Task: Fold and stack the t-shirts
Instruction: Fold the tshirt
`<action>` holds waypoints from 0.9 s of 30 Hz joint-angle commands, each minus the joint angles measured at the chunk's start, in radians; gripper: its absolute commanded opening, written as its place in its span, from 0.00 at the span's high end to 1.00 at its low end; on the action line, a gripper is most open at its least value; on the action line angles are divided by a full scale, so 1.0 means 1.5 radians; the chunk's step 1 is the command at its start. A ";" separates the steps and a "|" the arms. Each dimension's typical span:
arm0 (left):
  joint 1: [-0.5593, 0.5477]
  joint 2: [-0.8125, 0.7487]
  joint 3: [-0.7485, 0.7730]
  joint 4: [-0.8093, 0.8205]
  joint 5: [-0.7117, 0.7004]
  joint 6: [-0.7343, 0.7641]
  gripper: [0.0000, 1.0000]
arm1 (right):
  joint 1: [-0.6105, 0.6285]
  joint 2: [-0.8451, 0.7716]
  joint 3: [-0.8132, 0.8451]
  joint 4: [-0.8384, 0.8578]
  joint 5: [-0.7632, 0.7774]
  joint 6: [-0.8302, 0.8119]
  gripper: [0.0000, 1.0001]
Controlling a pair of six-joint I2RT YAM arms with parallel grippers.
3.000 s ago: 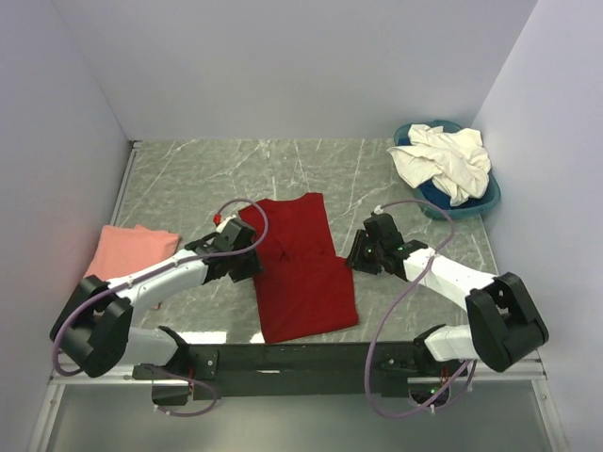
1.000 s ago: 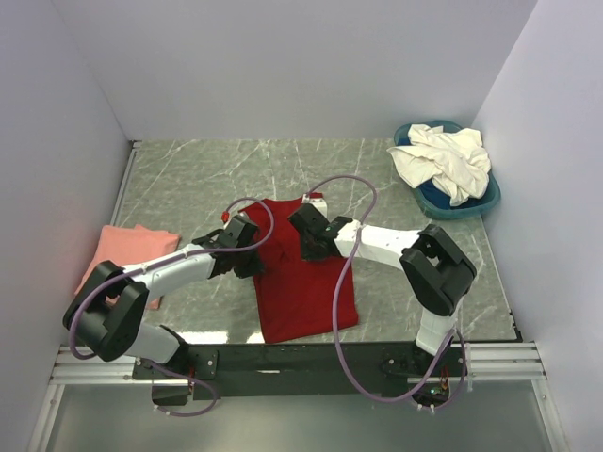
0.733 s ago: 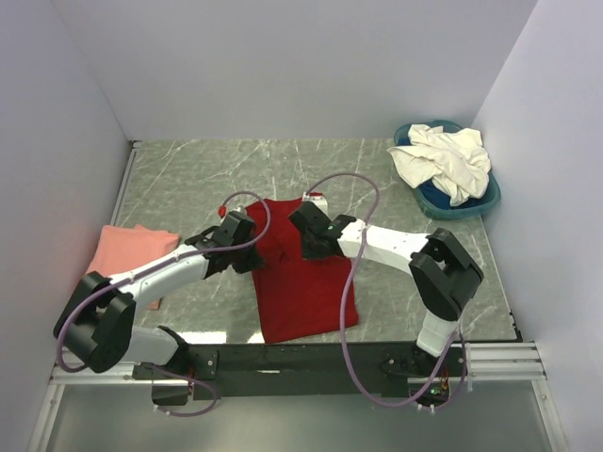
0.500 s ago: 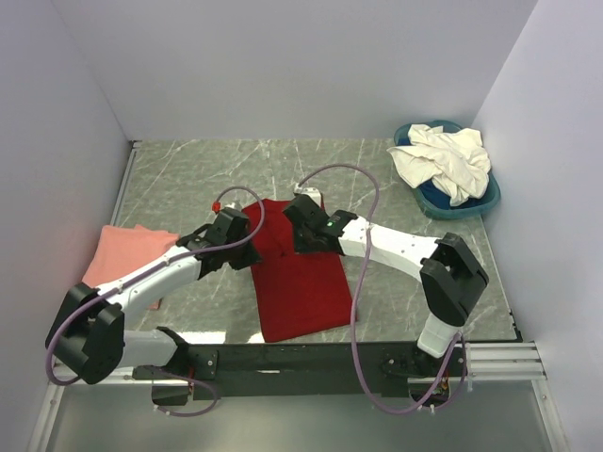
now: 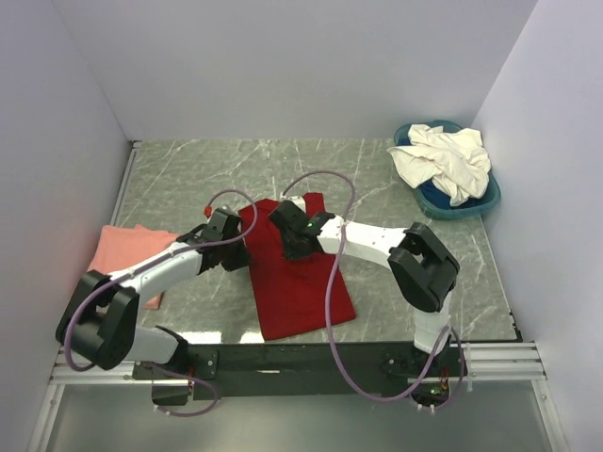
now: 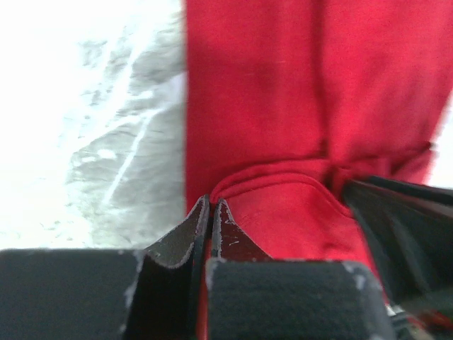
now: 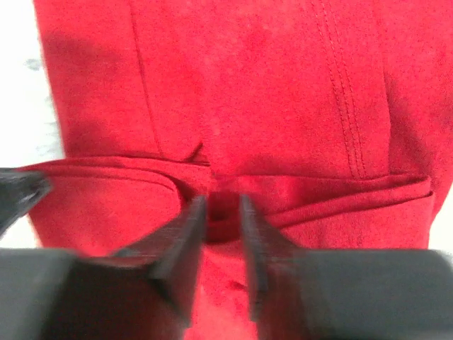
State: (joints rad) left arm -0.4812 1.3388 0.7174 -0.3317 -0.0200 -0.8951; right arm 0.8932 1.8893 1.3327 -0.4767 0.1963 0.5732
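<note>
The deep red t-shirt (image 5: 303, 292) lies in the middle of the table, narrowed by a lengthwise fold. My left gripper (image 5: 239, 256) is at its upper left edge, jaws shut on a fold of the red cloth (image 6: 283, 85), as the left wrist view (image 6: 211, 205) shows. My right gripper (image 5: 294, 250) sits over the shirt's upper middle, its fingers slightly open over a bunched red fold (image 7: 248, 92) in the right wrist view (image 7: 223, 207). The salmon-pink t-shirt (image 5: 122, 252) lies folded at the left. Cream-white t-shirts (image 5: 443, 160) are heaped at the back right.
The cream tees sit in a round blue basin (image 5: 474, 203) in the back right corner. White walls close in the left, back and right sides. The right arm's purple cable loops over the red shirt. The black base rail runs along the near edge.
My right gripper swung from the shirt's right edge leftward over it, drawing cloth across, so the shirt is narrower. My left gripper shifted slightly back and left along the left edge.
</note>
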 commanded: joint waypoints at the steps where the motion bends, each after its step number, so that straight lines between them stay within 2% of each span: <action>1: 0.009 0.020 -0.007 0.050 0.019 0.018 0.99 | -0.003 -0.060 0.002 0.006 0.017 -0.006 0.61; 6: 0.009 0.028 -0.003 0.051 0.023 0.019 0.99 | -0.039 -0.156 -0.071 0.022 0.014 -0.002 0.57; 10: 0.010 0.027 -0.006 0.055 0.025 0.020 0.99 | -0.098 -0.208 -0.134 0.048 -0.006 -0.009 0.60; 15: 0.011 0.032 -0.007 0.061 0.027 0.020 0.99 | -0.154 -0.199 -0.186 0.080 -0.032 -0.037 0.60; 27: 0.010 0.030 -0.007 0.059 0.028 0.018 0.99 | -0.168 -0.102 -0.177 0.120 -0.069 -0.040 0.60</action>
State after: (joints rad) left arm -0.4698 1.3872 0.7052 -0.2741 0.0193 -0.8803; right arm 0.6472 1.7191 1.0481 -0.3393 0.0986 0.5182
